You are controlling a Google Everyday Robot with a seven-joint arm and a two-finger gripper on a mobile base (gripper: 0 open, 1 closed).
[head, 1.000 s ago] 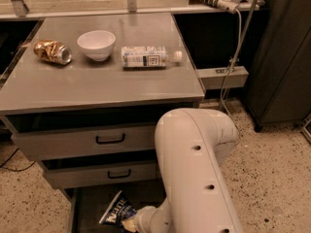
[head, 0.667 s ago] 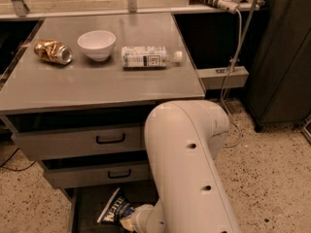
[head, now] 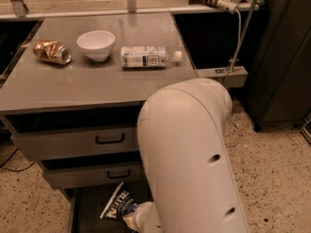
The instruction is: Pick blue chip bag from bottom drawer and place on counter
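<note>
While the blue chip bag [head: 118, 204] shows a touch higher than it did a second ago, it is not out yet. It stands tilted on end inside the open bottom drawer [head: 86, 212], white lettering towards me, its top corner just below the front of the drawer above. The gripper [head: 136, 218] is pressed against the bag's lower right edge, down in the drawer at the very bottom of the view. Only its pale end shows, and I cannot tell whether it is clamped on the bag or merely up against it.

The bigger change is the arm [head: 194, 149]. Its cream bulk has swung left and nearer, and now hides the right-hand part of both upper drawers [head: 110, 140].

To me the small rise of the bag and the arm's shift look like the start of a lift rather than more reaching. The grasp seems made or nearly so, but that is a guess. The lift still has to clear the upper drawer fronts.

Above, the counter [head: 73, 89] has the gold can [head: 52, 52], the white bowl [head: 95, 44] and the water bottle [head: 148, 57] in a row at the back, and I see nothing on its near half.
</note>
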